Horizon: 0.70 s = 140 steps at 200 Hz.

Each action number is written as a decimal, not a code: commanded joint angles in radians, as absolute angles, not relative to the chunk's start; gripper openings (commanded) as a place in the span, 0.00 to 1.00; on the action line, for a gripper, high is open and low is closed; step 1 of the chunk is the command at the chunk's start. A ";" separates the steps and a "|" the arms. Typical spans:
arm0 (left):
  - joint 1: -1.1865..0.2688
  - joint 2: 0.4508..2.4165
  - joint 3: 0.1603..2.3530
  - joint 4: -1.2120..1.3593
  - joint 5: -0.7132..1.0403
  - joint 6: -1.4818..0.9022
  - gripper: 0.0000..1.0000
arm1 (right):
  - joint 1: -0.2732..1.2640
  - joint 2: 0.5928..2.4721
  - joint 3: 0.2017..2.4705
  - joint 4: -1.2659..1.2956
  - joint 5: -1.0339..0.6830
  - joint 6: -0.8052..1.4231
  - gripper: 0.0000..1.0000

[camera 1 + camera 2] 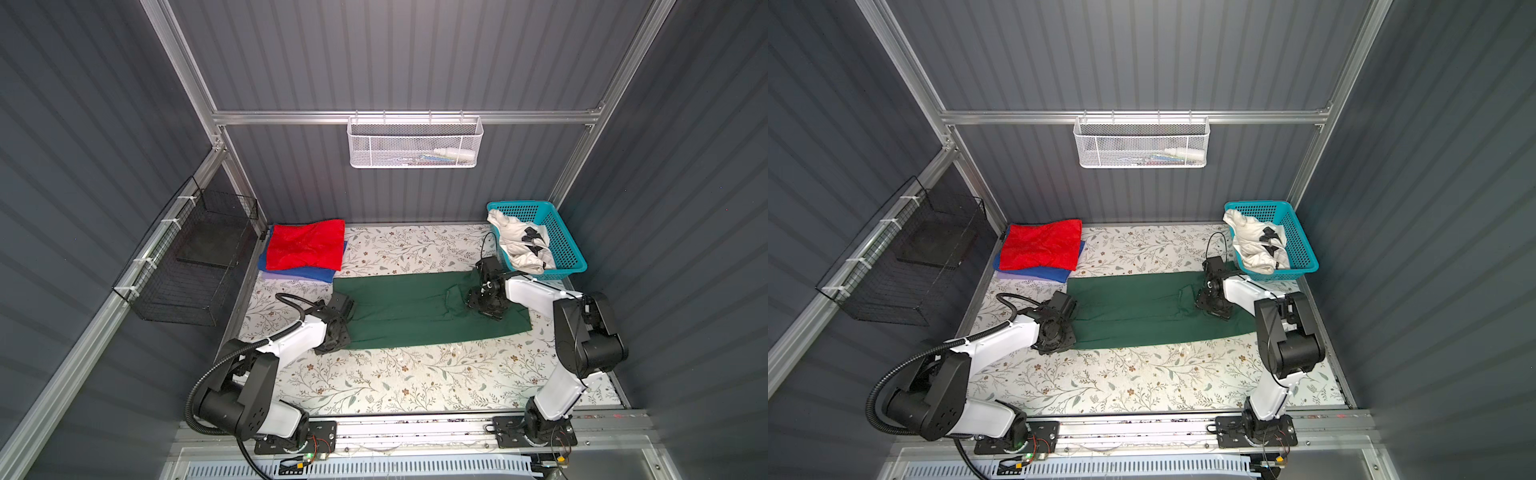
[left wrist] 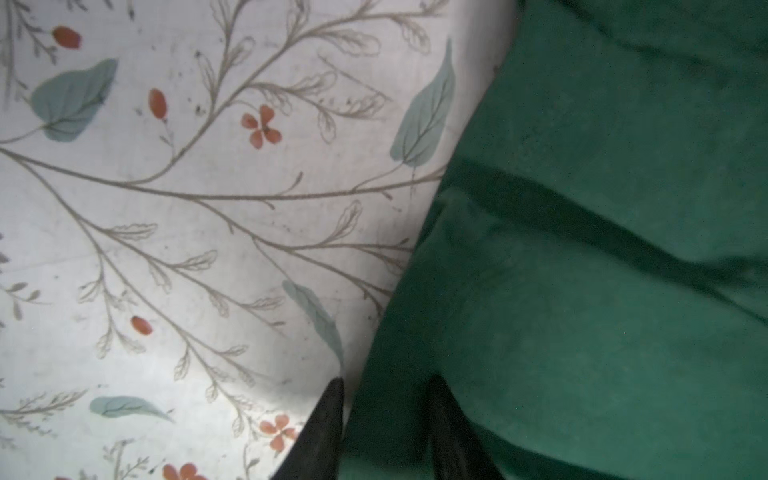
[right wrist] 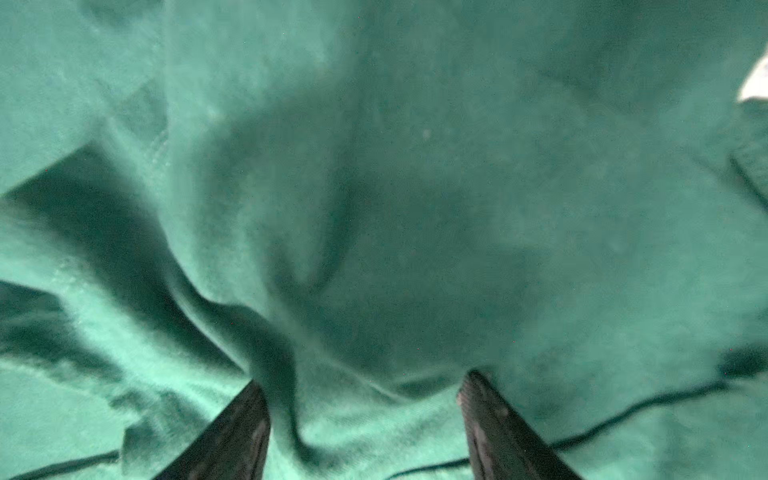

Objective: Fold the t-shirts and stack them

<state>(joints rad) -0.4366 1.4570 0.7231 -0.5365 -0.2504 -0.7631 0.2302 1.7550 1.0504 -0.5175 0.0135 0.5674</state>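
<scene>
Dark ribbed walls [image 1: 395, 54] enclose a desk [image 1: 415, 386] covered with a flowered sheet. On it a green shirt [image 1: 407, 309] lies flat as a long folded strip, creased near its right end. Beyond its left end a red shirt [image 1: 305, 245] rests folded on a blue shirt [image 1: 309, 275]. Beyond its right end a white shirt [image 1: 521, 245] is heaped in a basket [image 1: 571, 249]. The left pincer [image 2: 384, 384] straddles the green shirt's left edge, fingers narrowly apart; whether it pinches I cannot tell. The right pincer [image 3: 361, 384] stands spread over the shirt's right part.
</scene>
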 commanded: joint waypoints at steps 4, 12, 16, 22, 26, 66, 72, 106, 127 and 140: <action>-0.425 1.544 0.738 -0.506 -0.219 -0.736 0.19 | 0.219 1.772 1.047 -0.532 0.025 0.560 0.72; -0.425 1.563 0.751 -0.516 -0.223 -0.730 0.12 | 0.219 1.774 1.051 -0.535 0.029 0.559 0.71; -0.425 1.568 0.754 -0.523 -0.228 -0.729 0.08 | 0.219 1.775 1.051 -0.536 0.030 0.558 0.71; -0.425 1.571 0.764 -0.534 -0.237 -0.727 0.03 | 0.219 1.776 1.050 -0.538 0.031 0.558 0.71; -0.425 1.568 0.766 -0.540 -0.245 -0.725 0.01 | 0.219 1.776 1.051 -0.539 0.034 0.557 0.71; -0.386 1.450 0.773 -0.666 -0.373 -0.703 0.04 | 0.216 1.778 1.054 -0.541 0.036 0.559 0.71; -0.374 1.425 0.767 -0.681 -0.386 -0.697 0.04 | 0.215 1.779 1.055 -0.541 0.036 0.560 0.70; -0.331 1.304 0.743 -0.720 -0.443 -0.687 0.28 | 0.216 1.788 1.066 -0.552 0.036 0.558 0.67; -0.331 1.302 0.758 -0.727 -0.437 -0.684 0.51 | 0.216 1.793 1.072 -0.557 0.037 0.556 0.67; -0.331 1.313 0.776 -0.740 -0.434 -0.681 0.56 | 0.215 1.794 1.076 -0.558 0.037 0.555 0.67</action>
